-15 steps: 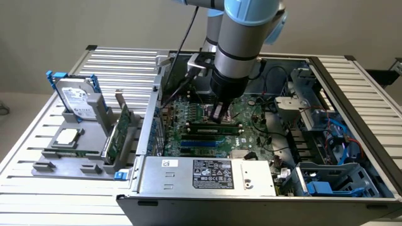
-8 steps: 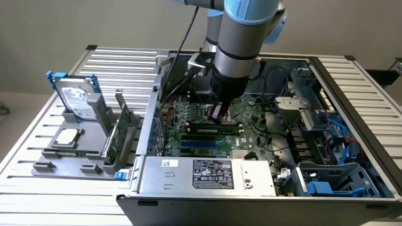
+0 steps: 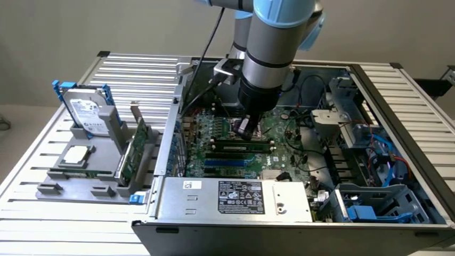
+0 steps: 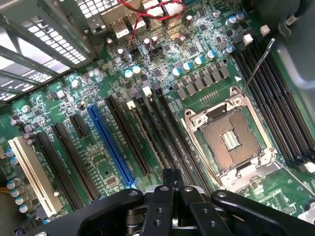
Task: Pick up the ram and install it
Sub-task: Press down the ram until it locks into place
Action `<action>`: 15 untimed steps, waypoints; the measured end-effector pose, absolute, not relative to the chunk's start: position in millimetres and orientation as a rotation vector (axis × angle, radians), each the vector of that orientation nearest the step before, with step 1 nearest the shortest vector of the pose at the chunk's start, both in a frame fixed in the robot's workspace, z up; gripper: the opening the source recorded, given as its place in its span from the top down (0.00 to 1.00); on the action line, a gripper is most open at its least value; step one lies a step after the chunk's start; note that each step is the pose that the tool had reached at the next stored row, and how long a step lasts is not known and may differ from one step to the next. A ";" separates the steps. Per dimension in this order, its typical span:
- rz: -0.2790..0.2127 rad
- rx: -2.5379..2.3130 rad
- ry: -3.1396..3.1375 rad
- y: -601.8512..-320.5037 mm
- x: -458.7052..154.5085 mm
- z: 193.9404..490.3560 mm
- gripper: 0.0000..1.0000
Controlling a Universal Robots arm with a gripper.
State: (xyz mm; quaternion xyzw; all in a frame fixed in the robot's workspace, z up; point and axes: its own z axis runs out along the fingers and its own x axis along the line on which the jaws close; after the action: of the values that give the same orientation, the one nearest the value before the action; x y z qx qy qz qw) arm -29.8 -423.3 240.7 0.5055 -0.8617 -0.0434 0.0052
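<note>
The gripper point(image 3: 246, 130) hangs inside the open case point(image 3: 372, 90), low over the middle of the motherboard point(image 3: 288, 156), its two dark fingers pressed together with no gap and nothing clamped between them; in the wrist view the closed tips point(image 4: 170, 179) sit over the row of long black slots beside the socket point(image 4: 231, 140); the ram point(image 3: 242, 143) stands on edge in one of those slots, directly under the fingertips, running across the board parallel to the blue slot point(image 3: 227, 158) nearer the front edge; whether the tips actually touch its top edge cannot be told; from the wrist camera the ram point(image 4: 146, 137) shows as a thin strip filling one slot, between the blue slot point(image 4: 110, 145) and the socket, one end by a white latch point(image 4: 131, 104); the socket is open and bare, its lever point(image 4: 256, 66) raised; a white slot point(image 4: 29, 172) lies near the board's edge, and red wires point(image 4: 142, 12) loop over the connectors at the far edge; the arm point(image 3: 274, 53) comes down from above, with a black cable point(image 3: 210, 42) trailing beside it; the power supply point(image 3: 235, 197) fills the left part of the case's front edge; the case rests on a slatted table point(image 3: 135, 69); toward the exterior view's left, beside the case, a grey tray point(image 3: 99, 154) on the table carries a hard drive point(image 3: 89, 114) with blue rails standing upright at its far end and a card point(image 3: 135, 149) upright along the edge nearest the case
</note>
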 end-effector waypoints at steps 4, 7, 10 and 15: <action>-0.132 1.522 -2.732 -423.4 -29.8 240.9 0.89; -0.131 1.474 -2.758 -423.3 -29.8 240.8 0.89; -0.131 1.424 -2.784 -423.2 -29.8 240.7 0.89; -0.130 1.338 -2.827 -423.3 -29.8 240.8 0.89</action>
State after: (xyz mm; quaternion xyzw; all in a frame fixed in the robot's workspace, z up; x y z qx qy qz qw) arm -29.8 -423.3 240.8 0.4273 -0.9031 -0.0415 0.0058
